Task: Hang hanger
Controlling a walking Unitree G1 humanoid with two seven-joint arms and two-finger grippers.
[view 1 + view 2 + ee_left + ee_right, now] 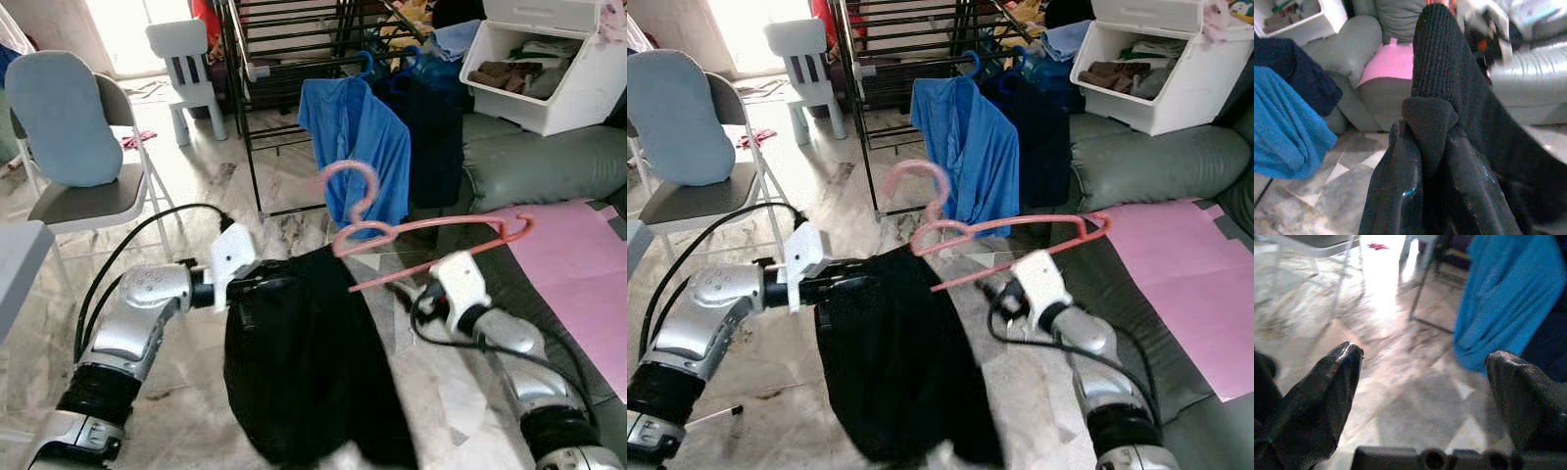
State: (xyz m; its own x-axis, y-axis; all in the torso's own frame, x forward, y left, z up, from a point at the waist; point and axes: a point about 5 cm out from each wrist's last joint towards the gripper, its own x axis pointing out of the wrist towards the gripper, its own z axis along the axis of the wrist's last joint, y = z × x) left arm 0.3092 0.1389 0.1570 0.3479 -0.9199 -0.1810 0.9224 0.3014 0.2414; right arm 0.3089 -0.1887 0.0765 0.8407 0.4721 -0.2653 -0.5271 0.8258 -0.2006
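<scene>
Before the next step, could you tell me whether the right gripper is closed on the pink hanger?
No, the right gripper is open, with only floor between its fingers.

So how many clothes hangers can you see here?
3, maybe more hidden. A pink hanger carries the black garment in front of the robot, and two blue hangers, first and second, hold shirts on the drying rack behind.

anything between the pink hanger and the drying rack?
Nothing visible blocks it. The pink hanger with the black garment, pinched by the left gripper, hangs over bare floor short of the drying rack. The rail ahead already holds a blue shirt.
</scene>
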